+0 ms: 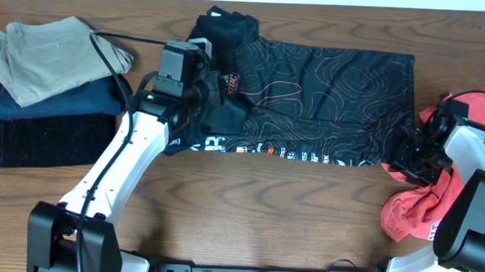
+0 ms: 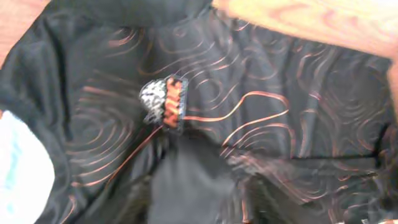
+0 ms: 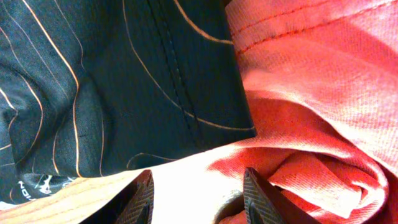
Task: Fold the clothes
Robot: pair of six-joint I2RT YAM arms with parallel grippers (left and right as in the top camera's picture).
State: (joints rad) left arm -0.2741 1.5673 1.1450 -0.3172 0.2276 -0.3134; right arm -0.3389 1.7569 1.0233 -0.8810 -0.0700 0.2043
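Note:
The black jersey [image 1: 326, 90] with thin orange contour lines lies spread across the middle of the table, its white lettering along the near hem. Its orange chest logo [image 1: 228, 84] is crumpled in the left wrist view [image 2: 168, 102]. My left gripper [image 1: 227, 111] sits just below the logo, part open over a raised fold of the jersey [image 2: 280, 112]; that view is blurred. My right gripper [image 3: 199, 199] is open at the jersey's near right corner [image 3: 124, 81], over a coral-red garment [image 1: 424, 205] that also shows in the right wrist view [image 3: 323, 93].
A stack of folded clothes lies at the far left: beige [image 1: 41, 49] on top, navy [image 1: 64, 99] under it, black [image 1: 45, 140] at the bottom. Bare wooden table [image 1: 264, 202] runs along the front.

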